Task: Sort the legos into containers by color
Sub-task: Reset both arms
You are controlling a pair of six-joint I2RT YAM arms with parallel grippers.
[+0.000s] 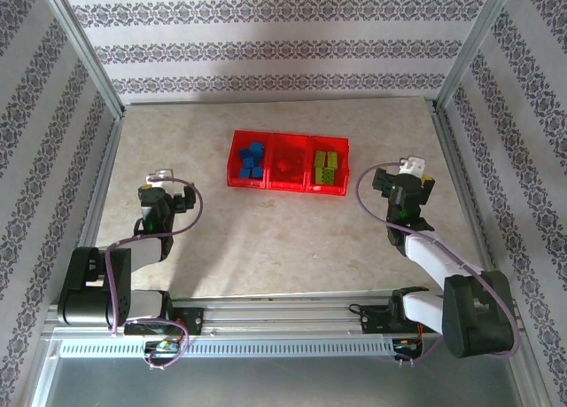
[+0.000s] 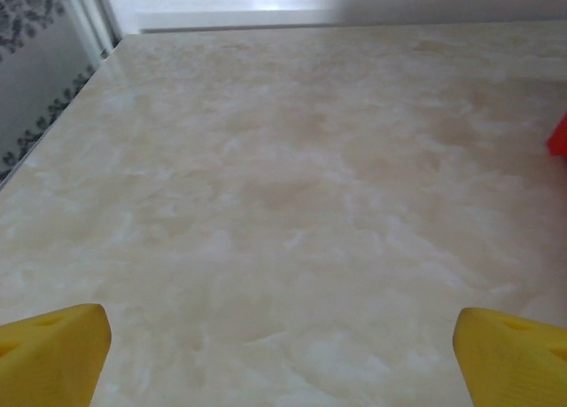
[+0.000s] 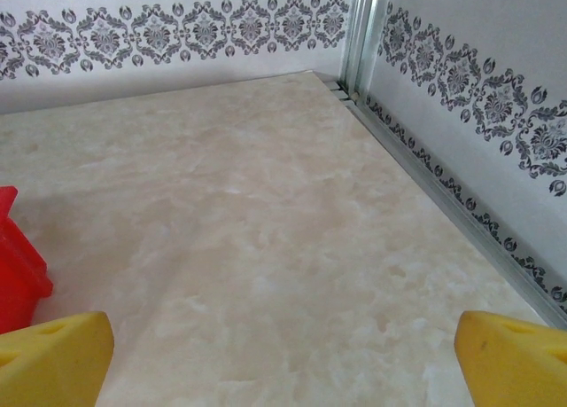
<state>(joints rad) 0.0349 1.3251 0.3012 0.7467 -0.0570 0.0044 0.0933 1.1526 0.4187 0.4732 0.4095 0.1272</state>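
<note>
The red tray of containers [image 1: 266,183] lies at the table's middle back. Blue legos [image 1: 251,159] fill its left compartment, red legos [image 1: 285,166] the middle one and lime green legos [image 1: 326,166] the right one. My left gripper [image 1: 161,178] hovers to the tray's left, open and holding nothing. In the left wrist view, the left gripper [image 2: 283,363] has its yellow fingertips [image 2: 53,349] far apart over bare tabletop, with a corner of the tray [image 2: 558,136] at the right edge. My right gripper [image 1: 410,168] stands open to the tray's right. The right wrist view shows the right gripper [image 3: 283,363] spread wide and empty, the tray's corner [image 3: 18,256] at the left.
Patterned walls and metal frame rails [image 1: 456,172] enclose the marble-look table on three sides. A metal rail [image 3: 443,190] runs along the right wall close to my right gripper. Bare tabletop [image 1: 283,247] lies between the tray and the arm bases.
</note>
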